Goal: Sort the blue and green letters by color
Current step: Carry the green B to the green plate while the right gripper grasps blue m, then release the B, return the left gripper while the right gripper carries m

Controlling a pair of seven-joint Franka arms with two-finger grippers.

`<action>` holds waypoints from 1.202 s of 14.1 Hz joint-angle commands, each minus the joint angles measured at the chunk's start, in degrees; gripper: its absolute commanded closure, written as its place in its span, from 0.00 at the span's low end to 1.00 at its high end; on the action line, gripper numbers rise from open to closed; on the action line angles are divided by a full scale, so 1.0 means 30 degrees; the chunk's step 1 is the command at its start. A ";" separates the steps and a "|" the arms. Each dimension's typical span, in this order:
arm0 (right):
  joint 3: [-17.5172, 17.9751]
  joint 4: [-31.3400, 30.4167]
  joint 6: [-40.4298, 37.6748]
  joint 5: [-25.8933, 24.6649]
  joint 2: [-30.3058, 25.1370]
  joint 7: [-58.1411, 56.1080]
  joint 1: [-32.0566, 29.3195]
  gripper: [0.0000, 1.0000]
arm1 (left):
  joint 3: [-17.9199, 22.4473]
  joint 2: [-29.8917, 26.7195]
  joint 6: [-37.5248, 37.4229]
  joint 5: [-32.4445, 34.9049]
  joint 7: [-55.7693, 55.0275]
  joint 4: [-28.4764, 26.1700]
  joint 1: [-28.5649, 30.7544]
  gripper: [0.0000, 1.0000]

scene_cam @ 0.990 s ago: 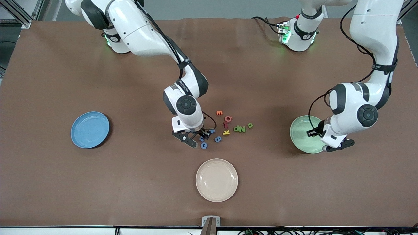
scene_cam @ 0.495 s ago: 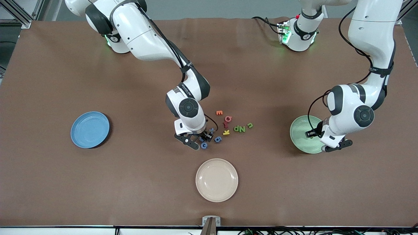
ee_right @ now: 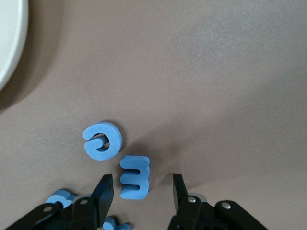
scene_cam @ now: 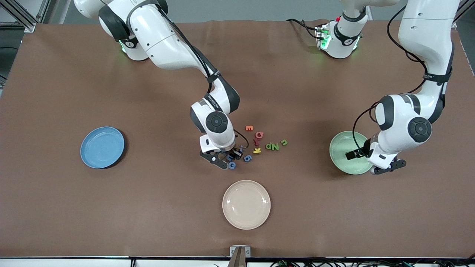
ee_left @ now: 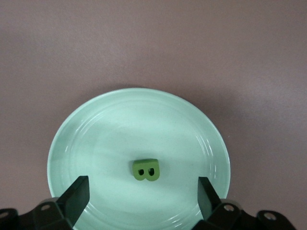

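Left claw released over green B; right claw straddles blue E, unclenched.

A brown-covered table with aluminium framing at one corner.

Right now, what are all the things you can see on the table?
table: one, brown.
blue plate: one, toward the right arm's end.
green plate: one, pale green, toward the left arm's end.
cream plate: one, nearer the front camera than the letters.
blue letters: four, mid-table, one partly hidden.
green letters: three, mid-table beside the others.
green B: one, in the green plate.
orange letter: one, mid-table.
red letters: two, mid-table.
yellow letter: one, mid-table.
right gripper: open, fingers either side of the blue E.
left gripper: open, over the green plate.
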 commanded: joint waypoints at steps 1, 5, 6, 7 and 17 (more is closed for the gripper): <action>0.0068 0.0599 0.0015 -0.0448 0.0489 0.0374 0.0038 0.42 | -0.0149 -0.1014 -0.0382 0.0303 0.0155 -0.0366 0.0566 0.01; 0.0068 0.0570 0.0163 -0.0448 0.0519 0.0374 0.0038 0.43 | -0.1580 -0.1629 -0.0500 0.0186 -0.0284 -0.0015 0.0332 0.01; 0.0068 0.0570 0.0163 -0.0448 0.0519 0.0374 0.0038 0.50 | -0.2020 -0.1776 -0.0849 0.0157 -0.0517 0.0014 0.0332 0.01; 0.0068 0.0570 0.0163 -0.0448 0.0519 0.0374 0.0038 0.58 | -0.2372 -0.1807 -0.1113 0.0156 -0.0925 0.0130 0.0332 0.01; 0.0068 0.0570 -0.2433 -0.0448 -0.0794 -0.1754 -0.1160 1.00 | -0.5686 -0.0813 -0.2347 0.1643 -0.7579 0.3293 -0.1249 0.01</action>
